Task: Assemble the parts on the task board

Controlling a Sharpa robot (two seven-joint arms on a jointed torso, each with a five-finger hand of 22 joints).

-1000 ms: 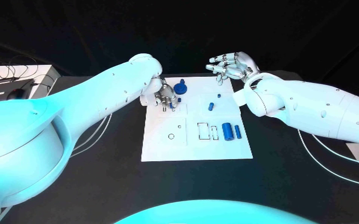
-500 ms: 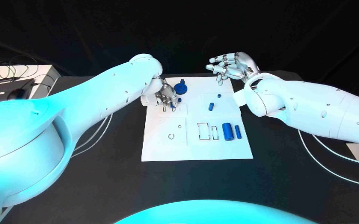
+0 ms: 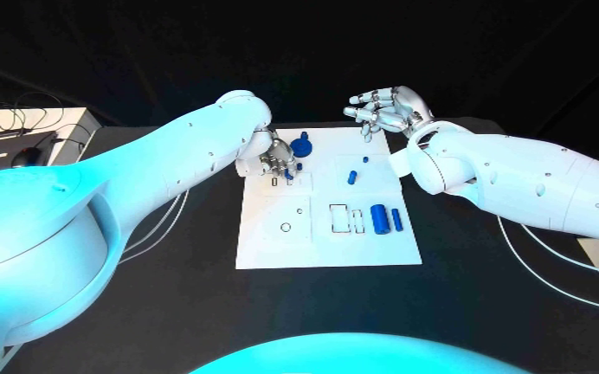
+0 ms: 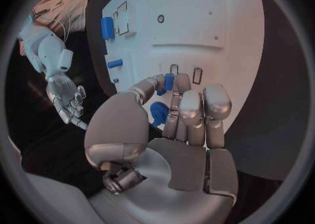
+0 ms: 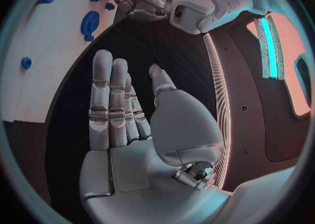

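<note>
The head view lays out the whole task board (image 3: 327, 248), a white plate on the black table (image 3: 163, 296); the left hand (image 3: 276, 163) reaches down onto its far left part, though there the fingers crowd together and what they hold is hard to make out; the left wrist view settles it, showing the fingers (image 4: 178, 88) pinching a small blue part (image 4: 168, 81) just above two narrow slots (image 4: 185, 72) in the board; a knobbed blue part (image 4: 159, 113) sits just beside that hand, behind the fingers.

The right hand (image 3: 389, 112) hangs above the board's far right corner, touching nothing; the right wrist view shows its palm bare and its fingers (image 5: 113, 92) straight and released, with the board off to one side.

Well apart from the left hand, near the board's right edge, a thick blue cylinder (image 3: 379, 216) lies beside a thinner blue pin (image 3: 397, 220); two smaller blue parts (image 3: 357, 174) lie between them and the right hand.

Behind the table the room is dark; a white box with cables (image 3: 44, 132) stands at the table's far left.
</note>
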